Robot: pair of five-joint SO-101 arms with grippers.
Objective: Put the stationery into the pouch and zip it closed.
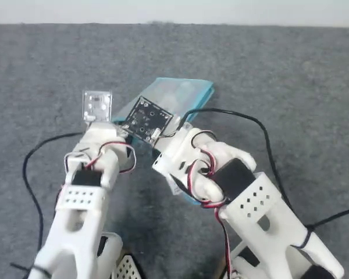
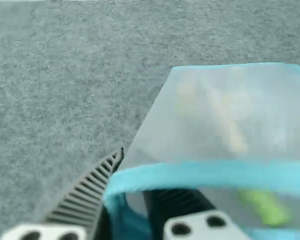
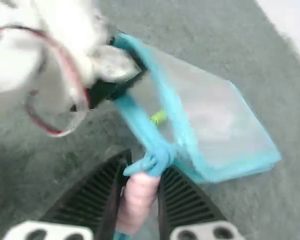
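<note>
A translucent pouch (image 1: 183, 93) with blue trim lies on the grey carpet beyond both arms. My left gripper (image 2: 132, 186) is shut on the blue rim of the pouch (image 2: 225, 125) at one corner of its mouth. Through the wall of the pouch shows a green item (image 2: 264, 206). My right gripper (image 3: 142, 169) is shut on a pink stationery piece (image 3: 136, 200) at the pouch's mouth, with blue coils at the end of the piece. Farther off in the right wrist view, the left arm's gripper (image 3: 110, 86) clamps the rim of the pouch (image 3: 215, 125), and the green item (image 3: 159, 117) lies inside.
Grey carpet (image 1: 291, 75) covers the table on all sides of the pouch. Black cables (image 1: 262, 131) loop beside the two arms. A pale wall edge (image 1: 174, 10) runs along the back.
</note>
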